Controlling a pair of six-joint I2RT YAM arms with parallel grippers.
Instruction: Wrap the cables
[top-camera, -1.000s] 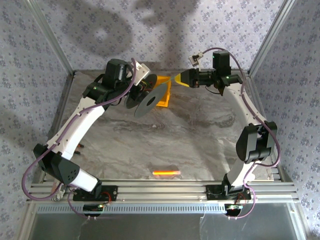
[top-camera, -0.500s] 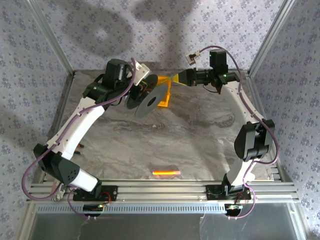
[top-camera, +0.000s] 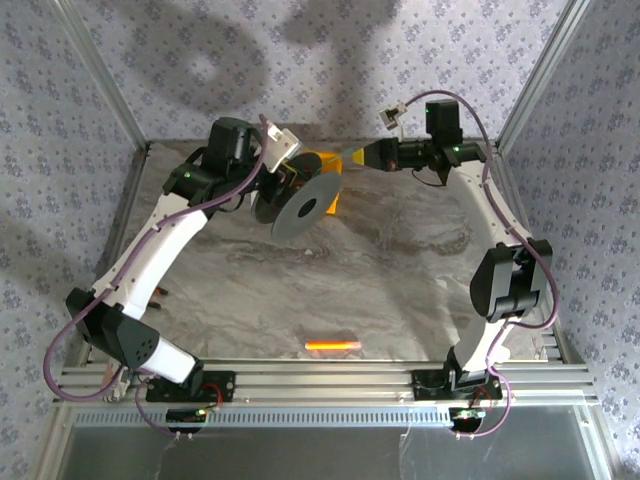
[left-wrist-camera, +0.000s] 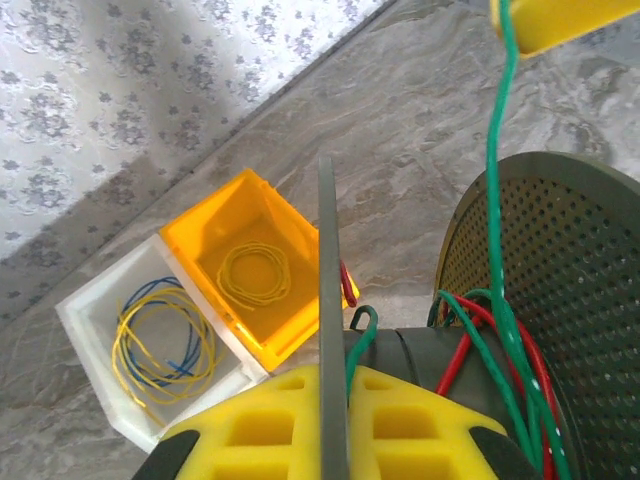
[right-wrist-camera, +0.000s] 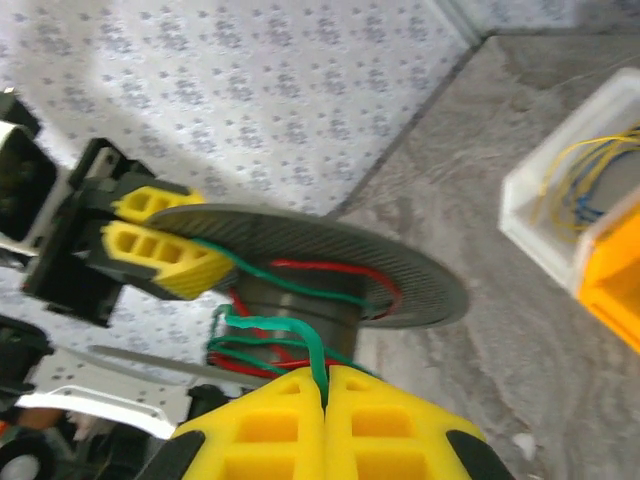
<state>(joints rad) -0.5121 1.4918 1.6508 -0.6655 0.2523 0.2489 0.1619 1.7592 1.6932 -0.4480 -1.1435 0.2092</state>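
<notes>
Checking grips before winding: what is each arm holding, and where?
Left gripper clamps the spool's thin flange edge; right gripper pinches the green wire just off the hub.

Taut green cable (left-wrist-camera: 497, 150) from spool (left-wrist-camera: 570, 290) bars the gap; mid-table (top-camera: 350, 270) open.

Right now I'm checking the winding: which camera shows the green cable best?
Left wrist: the green cable runs from the right end effector down onto the spool hub. Right wrist shows it pinched and looped on the hub; in top external it is only a thin line.
</notes>
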